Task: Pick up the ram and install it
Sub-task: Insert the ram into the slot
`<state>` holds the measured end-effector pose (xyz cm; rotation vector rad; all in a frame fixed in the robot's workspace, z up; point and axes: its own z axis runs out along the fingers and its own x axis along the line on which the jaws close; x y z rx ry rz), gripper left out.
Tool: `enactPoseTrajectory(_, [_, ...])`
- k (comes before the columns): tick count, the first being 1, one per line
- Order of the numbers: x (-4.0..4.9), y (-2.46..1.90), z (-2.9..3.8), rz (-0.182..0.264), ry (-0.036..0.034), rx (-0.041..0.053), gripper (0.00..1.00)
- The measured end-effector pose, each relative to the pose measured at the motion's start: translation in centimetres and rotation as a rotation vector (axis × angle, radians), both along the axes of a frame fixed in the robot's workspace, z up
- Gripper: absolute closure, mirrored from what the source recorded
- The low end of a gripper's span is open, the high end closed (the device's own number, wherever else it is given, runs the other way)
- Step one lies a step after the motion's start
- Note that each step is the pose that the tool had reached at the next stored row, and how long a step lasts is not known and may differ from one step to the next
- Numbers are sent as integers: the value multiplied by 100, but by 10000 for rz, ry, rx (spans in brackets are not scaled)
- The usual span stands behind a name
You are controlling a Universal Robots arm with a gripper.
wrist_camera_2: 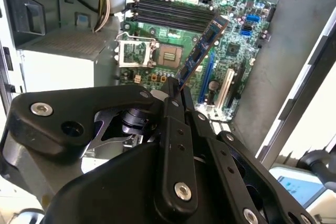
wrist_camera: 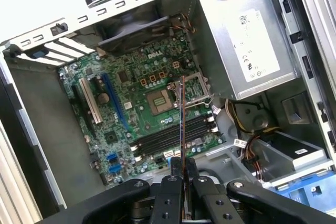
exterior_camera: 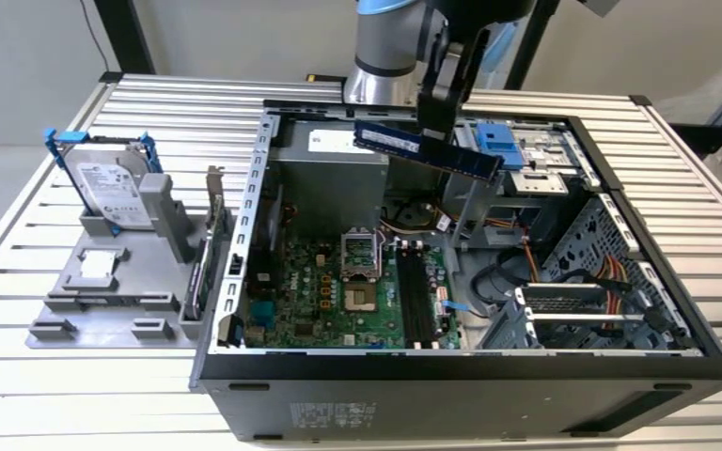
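The ram (exterior_camera: 427,148) is a long blue circuit-board stick with dark chips, held in the air above the back of the open computer case (exterior_camera: 260,188). My gripper (exterior_camera: 439,120) is shut on its middle, and the stick slopes down toward the exterior view's right. In the second wrist view the ram (wrist_camera_2: 202,51) sticks out past my black fingers (wrist_camera_2: 173,103) over the green motherboard (wrist_camera_2: 247,51). Edge-on in the first wrist view, the ram (wrist_camera: 182,124) hangs over the dark memory slots (wrist_camera: 173,137). These memory slots (exterior_camera: 417,301) lie well below the stick.
A silver hard drive with blue handles (exterior_camera: 108,183) stands in a grey fixture (exterior_camera: 98,301) at the exterior view's left, beside a card with a metal bracket (exterior_camera: 211,244). Inside the case are a power supply (wrist_camera: 252,45), cables (exterior_camera: 587,272) and a drive cage (exterior_camera: 587,310).
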<state>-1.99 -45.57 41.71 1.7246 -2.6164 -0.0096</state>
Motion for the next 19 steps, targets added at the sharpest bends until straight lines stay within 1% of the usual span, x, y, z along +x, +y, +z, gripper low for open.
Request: enactPoseTrajectory(19, [9, 1, 0, -1101, 0, -16, 100])
